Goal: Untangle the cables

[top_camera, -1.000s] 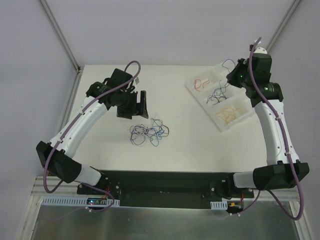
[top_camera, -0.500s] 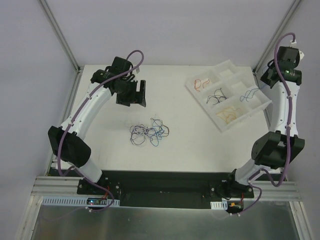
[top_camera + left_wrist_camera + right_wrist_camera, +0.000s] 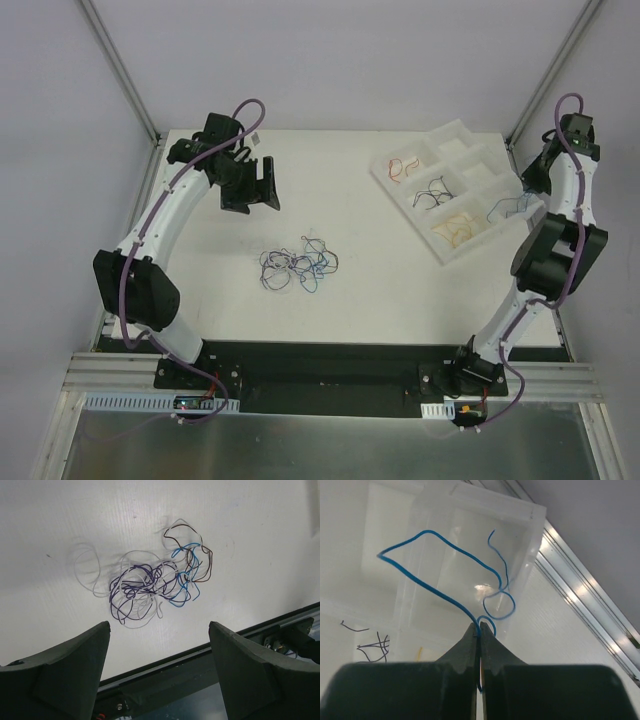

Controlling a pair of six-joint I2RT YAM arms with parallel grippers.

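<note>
A tangle of purple, white, blue and dark cables [image 3: 298, 265] lies on the white table; it also shows in the left wrist view [image 3: 150, 587]. My left gripper [image 3: 262, 190] is open and empty, up and to the back left of the tangle; its jaws [image 3: 159, 625] stand wide apart. My right gripper [image 3: 530, 183] is shut on a single blue cable [image 3: 508, 207] and holds it over the right end of the white sorting tray [image 3: 408, 215]. In the right wrist view the shut gripper [image 3: 480, 626] pinches the blue cable [image 3: 440, 540], which loops above a tray compartment.
The tray's compartments hold a red cable [image 3: 403, 165], a black cable [image 3: 432, 192] and a yellow cable [image 3: 455, 228]. The black cable [image 3: 372, 642] also shows in the right wrist view. A metal frame rail [image 3: 585, 595] runs close beside the tray's right side.
My right arm has swung out to the right, carrying the blue cable from the tray's far side to its right end. My left gripper has drawn back and left, away from the tangle.
</note>
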